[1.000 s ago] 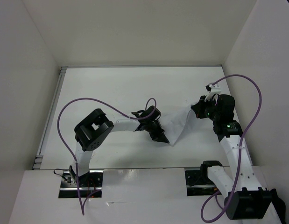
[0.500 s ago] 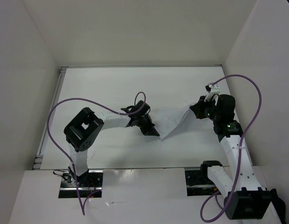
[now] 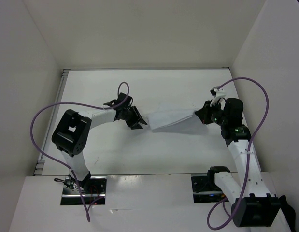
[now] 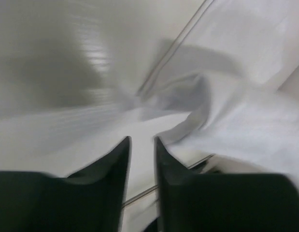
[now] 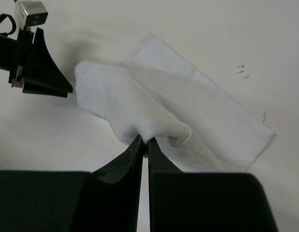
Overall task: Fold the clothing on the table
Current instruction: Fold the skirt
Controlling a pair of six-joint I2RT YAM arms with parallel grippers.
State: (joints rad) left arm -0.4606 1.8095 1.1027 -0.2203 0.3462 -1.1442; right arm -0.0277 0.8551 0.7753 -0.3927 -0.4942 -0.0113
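**Clothing being pinched at its right end, left tool beside the other end**

The clothing [image 3: 172, 119] is being kept on the middle of the table [image 3: 139, 87], with part of it lying flat and one fold being lifted. That raised fold is being pinched by the right tool [image 3: 199, 115], whose fingers are being pressed almost together on the fabric. The right arm is being held up along the right side of the table, with its wrist bent over and the tool pointing left. The left arm is being held with its elbow out to the left and its forearm stretched rightward. The left tool [image 3: 141, 123] is being held just beside the clothing's left end. Its fingers are being kept slightly spread, with nothing between them.
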